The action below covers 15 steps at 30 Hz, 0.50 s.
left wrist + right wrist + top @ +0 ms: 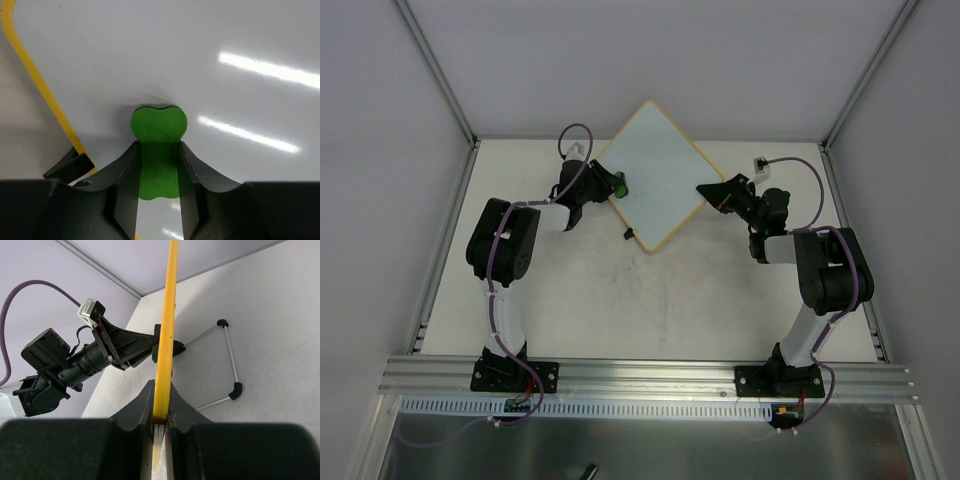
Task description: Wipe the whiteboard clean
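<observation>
The whiteboard [655, 165] is a white square with a yellow rim, turned like a diamond at the back middle of the table. Its face looks blank. My left gripper [610, 184] is shut on the green bone-shaped eraser [159, 131], whose end presses on the board's surface [210, 55] near its left rim. My right gripper [712, 190] is shut on the board's right edge. In the right wrist view the yellow rim [167, 325] runs edge-on between the fingers. A black clip [628, 235] sits on the lower left edge.
A thin wire stand [227, 362] with black corner pieces lies on the table beside the board in the right wrist view. White walls close the table at the back and sides. The aluminium rail [650, 375] carries the arm bases at the near edge.
</observation>
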Each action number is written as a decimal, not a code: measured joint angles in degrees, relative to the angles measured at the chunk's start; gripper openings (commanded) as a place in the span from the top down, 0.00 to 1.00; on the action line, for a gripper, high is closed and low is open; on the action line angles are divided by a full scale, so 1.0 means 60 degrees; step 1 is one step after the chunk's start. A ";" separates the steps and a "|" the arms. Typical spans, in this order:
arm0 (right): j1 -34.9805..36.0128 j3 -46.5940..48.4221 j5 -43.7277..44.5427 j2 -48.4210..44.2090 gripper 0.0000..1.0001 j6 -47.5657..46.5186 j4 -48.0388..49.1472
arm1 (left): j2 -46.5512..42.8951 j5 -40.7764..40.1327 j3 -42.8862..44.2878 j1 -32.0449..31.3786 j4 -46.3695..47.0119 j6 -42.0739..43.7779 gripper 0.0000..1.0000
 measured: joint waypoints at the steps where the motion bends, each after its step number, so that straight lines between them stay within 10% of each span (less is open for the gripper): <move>1: 0.0000 0.0000 -0.0004 0.0000 1.00 0.0004 0.0000 | -0.0047 -0.0131 -0.0033 -0.0055 -0.0051 0.0131 1.00; 15: -0.0040 0.0000 -0.0004 0.0047 1.00 0.0076 0.0018 | -0.0707 -0.1945 0.0390 -0.1588 -0.1468 0.2907 1.00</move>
